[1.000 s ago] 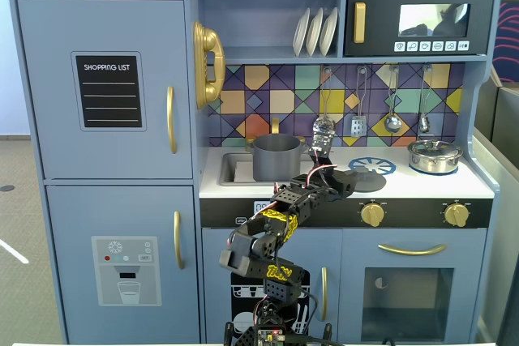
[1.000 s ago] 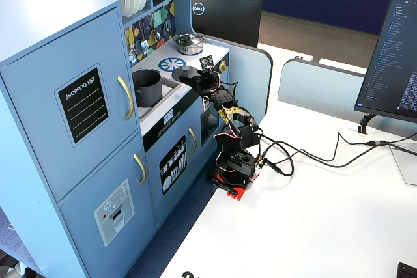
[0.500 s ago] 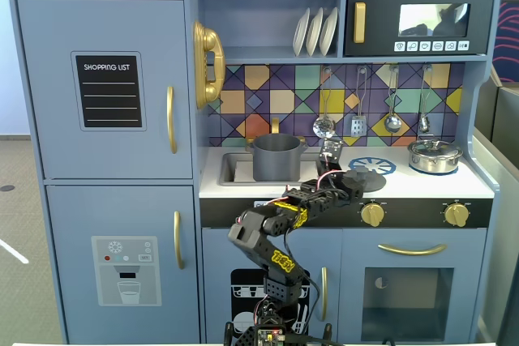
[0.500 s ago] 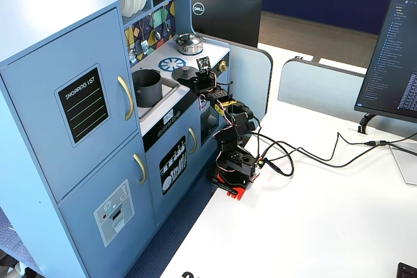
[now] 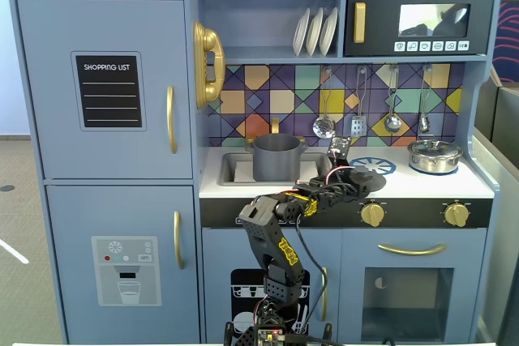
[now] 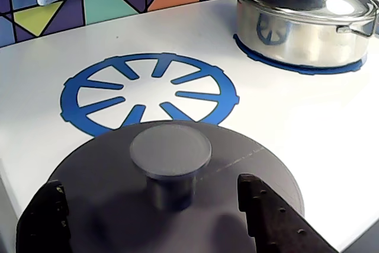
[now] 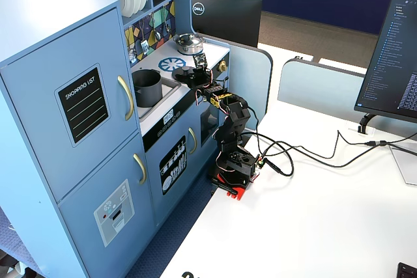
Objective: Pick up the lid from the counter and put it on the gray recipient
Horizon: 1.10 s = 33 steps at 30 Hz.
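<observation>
Jaws are spread wide either side of the stubby round knob on the lid (image 6: pixel 177 188), not gripping it — a flat matte dark-gray disc lying on the smooth white surface (image 6: pixel 296 122), overlapping the blue burner ring (image 6: pixel 95 87). The gray recipient (image 5: pixel 276 157) — matte, cylindrical — sits in the sink.

An office — toy kitchen (image 7: pixel 98 128) beside desk monitors (image 7: pixel 391 56).

A shiny silver pot (image 6: pixel 302 25) with its lid on stands on a blue ring near the far right corner of the counter (image 6: pixel 308 128). A blue-and-white burner circle (image 6: pixel 148 90) is printed on the counter. Utensils (image 5: pixel 324 126) hang on the tiled wall; white plates (image 5: pixel 315 32) stand above.
</observation>
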Each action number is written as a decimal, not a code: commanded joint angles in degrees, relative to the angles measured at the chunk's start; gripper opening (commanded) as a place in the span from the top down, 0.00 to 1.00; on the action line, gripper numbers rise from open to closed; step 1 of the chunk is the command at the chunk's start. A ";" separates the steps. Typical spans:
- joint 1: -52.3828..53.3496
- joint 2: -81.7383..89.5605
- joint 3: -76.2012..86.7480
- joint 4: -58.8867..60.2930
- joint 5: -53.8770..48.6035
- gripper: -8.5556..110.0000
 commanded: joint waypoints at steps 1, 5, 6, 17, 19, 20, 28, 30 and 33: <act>0.18 -2.20 -6.06 -2.29 0.79 0.69; 0.00 -5.71 -8.53 -3.78 0.88 0.69; 0.00 -6.59 -9.23 -4.04 0.88 0.70; -1.58 -9.67 -10.02 -4.66 -1.49 0.93; -1.85 -9.23 -9.14 -4.92 -1.05 0.93; -2.02 -9.05 -8.70 -5.45 -0.79 0.93; -2.46 -6.24 -9.05 -6.33 -0.62 0.93; -2.64 -5.27 -10.46 -6.06 -0.70 0.93; -2.72 -4.04 -13.45 -4.22 -1.58 0.93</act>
